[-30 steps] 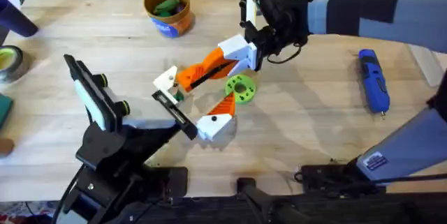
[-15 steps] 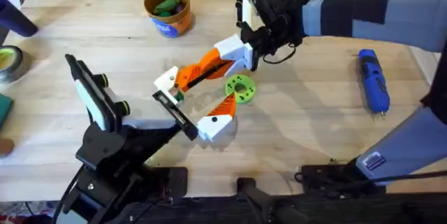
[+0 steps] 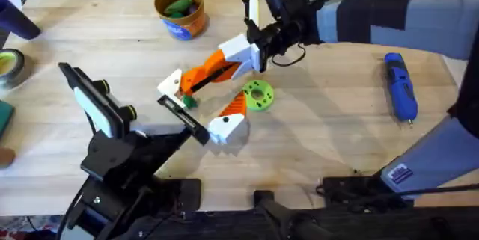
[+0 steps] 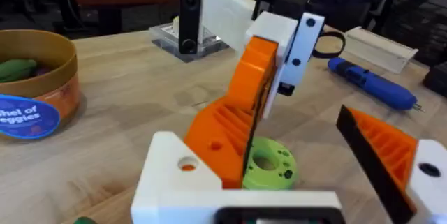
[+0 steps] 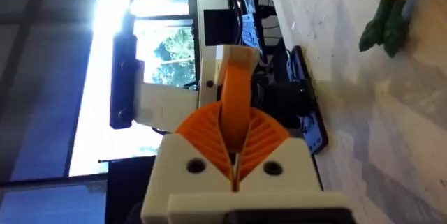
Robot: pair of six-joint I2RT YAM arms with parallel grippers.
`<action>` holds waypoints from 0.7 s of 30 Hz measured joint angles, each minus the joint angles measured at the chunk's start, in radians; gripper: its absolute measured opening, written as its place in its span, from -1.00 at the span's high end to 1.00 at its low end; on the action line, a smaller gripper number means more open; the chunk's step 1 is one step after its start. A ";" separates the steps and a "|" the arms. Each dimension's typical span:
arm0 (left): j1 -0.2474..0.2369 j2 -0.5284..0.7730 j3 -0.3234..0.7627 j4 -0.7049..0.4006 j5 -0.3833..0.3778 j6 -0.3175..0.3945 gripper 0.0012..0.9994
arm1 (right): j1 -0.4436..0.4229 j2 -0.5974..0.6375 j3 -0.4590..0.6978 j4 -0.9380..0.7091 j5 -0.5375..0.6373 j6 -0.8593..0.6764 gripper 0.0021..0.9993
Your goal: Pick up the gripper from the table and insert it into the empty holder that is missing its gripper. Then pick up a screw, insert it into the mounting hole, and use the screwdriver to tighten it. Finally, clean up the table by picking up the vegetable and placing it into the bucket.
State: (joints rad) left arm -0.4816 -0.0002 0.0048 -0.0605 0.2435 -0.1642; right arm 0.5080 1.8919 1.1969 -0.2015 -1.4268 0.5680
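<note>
Since a second ago my right gripper (image 3: 251,45) has shifted to the left with the gripper (image 3: 213,66), and the holder assembly has slid left with it. My right jaws are closed on that finger's orange length, its white base at the empty holder (image 3: 171,84) at the end of the black bar, touching it. My left gripper's jaws stand open; the screwdriver (image 3: 400,87) lies well apart on the right, the bucket (image 3: 180,10) at the far edge.
</note>
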 joint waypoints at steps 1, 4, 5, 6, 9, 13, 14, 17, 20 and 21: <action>0.000 0.000 0.000 0.000 -0.004 0.000 -0.99 | 0.001 0.000 0.000 0.008 0.006 0.013 0.98; 0.000 0.000 0.000 -0.002 -0.009 -0.001 -0.99 | 0.002 0.000 0.000 0.016 0.018 0.040 0.98; 0.000 0.000 0.000 -0.003 -0.009 -0.001 -0.99 | 0.002 0.000 0.000 0.016 0.022 0.048 0.98; 0.000 0.000 0.000 -0.003 -0.009 -0.001 -0.99 | 0.002 0.000 0.000 0.016 0.024 0.055 0.98; 0.000 0.000 0.000 -0.003 -0.009 -0.003 -0.99 | -0.001 0.010 0.000 0.031 0.025 0.068 0.98; 0.000 0.000 0.000 -0.003 0.002 -0.020 -0.99 | -0.013 0.051 0.003 0.050 0.000 0.091 0.98; -0.001 0.000 0.000 -0.003 0.006 -0.025 -0.99 | -0.016 0.059 0.003 0.053 -0.008 0.096 0.98; -0.004 0.000 0.000 -0.003 0.016 -0.032 -0.99 | -0.019 0.066 0.003 0.057 -0.019 0.106 0.98; -0.006 0.000 0.000 -0.002 0.029 -0.032 -0.99 | -0.020 0.066 0.005 0.059 -0.017 0.114 0.98; -0.007 0.000 0.000 -0.002 0.030 -0.032 -0.99 | -0.019 0.066 0.005 0.059 -0.017 0.117 0.98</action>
State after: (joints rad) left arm -0.4884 -0.0001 0.0048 -0.0624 0.2733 -0.1959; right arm 0.4885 1.9575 1.2021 -0.1421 -1.4441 0.6848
